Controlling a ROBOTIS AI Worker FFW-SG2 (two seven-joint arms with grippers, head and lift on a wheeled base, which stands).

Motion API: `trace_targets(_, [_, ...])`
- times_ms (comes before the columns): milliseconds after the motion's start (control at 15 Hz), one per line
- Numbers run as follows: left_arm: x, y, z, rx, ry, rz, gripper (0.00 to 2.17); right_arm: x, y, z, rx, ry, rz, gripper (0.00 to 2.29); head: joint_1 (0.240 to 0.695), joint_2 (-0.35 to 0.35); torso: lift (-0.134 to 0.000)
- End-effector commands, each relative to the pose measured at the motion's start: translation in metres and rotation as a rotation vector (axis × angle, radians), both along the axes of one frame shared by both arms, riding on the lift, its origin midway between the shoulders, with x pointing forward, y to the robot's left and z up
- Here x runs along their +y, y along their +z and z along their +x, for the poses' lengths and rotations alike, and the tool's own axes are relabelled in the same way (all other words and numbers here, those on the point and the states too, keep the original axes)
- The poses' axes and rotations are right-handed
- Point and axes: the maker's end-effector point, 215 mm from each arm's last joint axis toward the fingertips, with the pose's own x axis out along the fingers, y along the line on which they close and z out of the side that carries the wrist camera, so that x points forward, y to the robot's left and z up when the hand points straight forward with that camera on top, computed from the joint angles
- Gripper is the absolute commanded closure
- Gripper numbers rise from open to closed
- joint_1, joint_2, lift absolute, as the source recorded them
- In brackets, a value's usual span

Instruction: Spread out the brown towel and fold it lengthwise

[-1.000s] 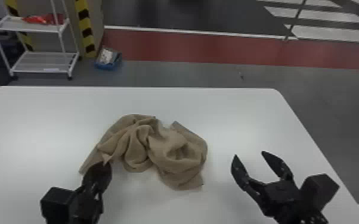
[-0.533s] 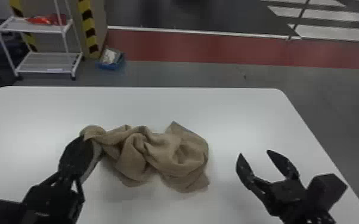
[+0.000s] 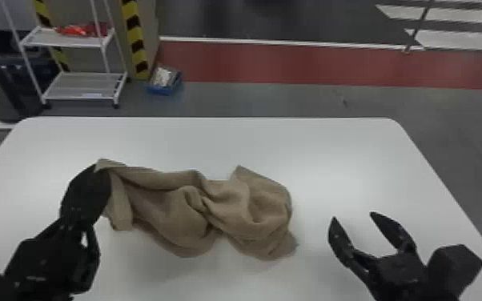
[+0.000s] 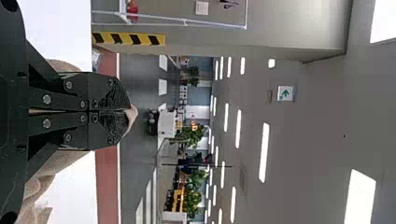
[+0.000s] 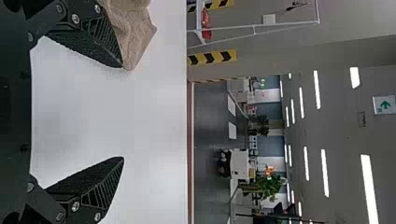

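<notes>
Starting on the left, there's a white rack (image 3: 80,86) on the floor behind the counter (image 3: 332,152), with some red stuff (image 3: 82,30) on its upper shelf. The left gripper (image 3: 98,170) is at the towel's left end, jaws clamped together on it, and in the left wrist view a little bit of cloth pokes out past the tips. Below that, a flap drapes down beside the jaws. Further back there's a blue box (image 3: 165,86) on the floor, just beside a yellow-and-black striped post (image 3: 135,38). The brown towel (image 3: 228,208) runs rightward from the jaws, all bunched up and wrinkly, its right part lying on the counter with one corner pointing to the far edge. Then some bare counter, and the right gripper (image 3: 353,217) sits right of the towel, jaws wide apart.
</notes>
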Motion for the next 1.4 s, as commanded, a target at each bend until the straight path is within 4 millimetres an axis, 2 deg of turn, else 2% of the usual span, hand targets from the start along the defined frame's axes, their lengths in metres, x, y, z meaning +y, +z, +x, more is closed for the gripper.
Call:
trace_targets(0, [0.004, 0.001, 0.000, -0.001, 0.009, -0.002, 1.98, 0.022, 0.006, -0.012, 0.000, 0.035, 0.012, 0.19, 0.695, -0.047, -0.124])
trace_targets(133, [0.003, -0.001, 0.001, 0.002, 0.009, -0.002, 1.98, 0.052, 0.001, -0.023, 0.017, 0.087, 0.004, 0.22, 0.695, -0.003, -0.124])
trace_targets(333, [0.002, 0.000, 0.001, 0.001, 0.009, 0.003, 1.98, 0.077, -0.019, -0.026, 0.053, 0.132, -0.031, 0.29, 0.695, 0.043, -0.124])
trace_targets(667, [0.000, -0.009, 0.001, 0.022, 0.005, 0.021, 1.98, 0.094, -0.049, -0.025, 0.110, 0.171, -0.071, 0.35, 0.695, 0.090, -0.124])
trace_targets(933, [-0.003, -0.015, 0.003, 0.039, -0.004, 0.026, 1.98, 0.095, -0.066, -0.019, 0.161, 0.174, -0.090, 0.41, 0.695, 0.104, -0.124])
trace_targets(1133, [-0.002, -0.018, 0.003, 0.048, -0.004, 0.029, 1.98, 0.092, -0.081, -0.014, 0.214, 0.172, -0.097, 0.77, 0.695, 0.099, -0.124])
trace_targets(1267, [-0.001, -0.017, 0.004, 0.048, -0.003, 0.030, 1.98, 0.093, -0.088, -0.013, 0.246, 0.177, -0.095, 1.14, 0.695, 0.096, -0.124])
trace_targets(1333, [-0.001, -0.017, 0.004, 0.048, -0.002, 0.031, 1.98, 0.094, -0.086, -0.014, 0.244, 0.181, -0.090, 1.44, 0.695, 0.096, -0.124])
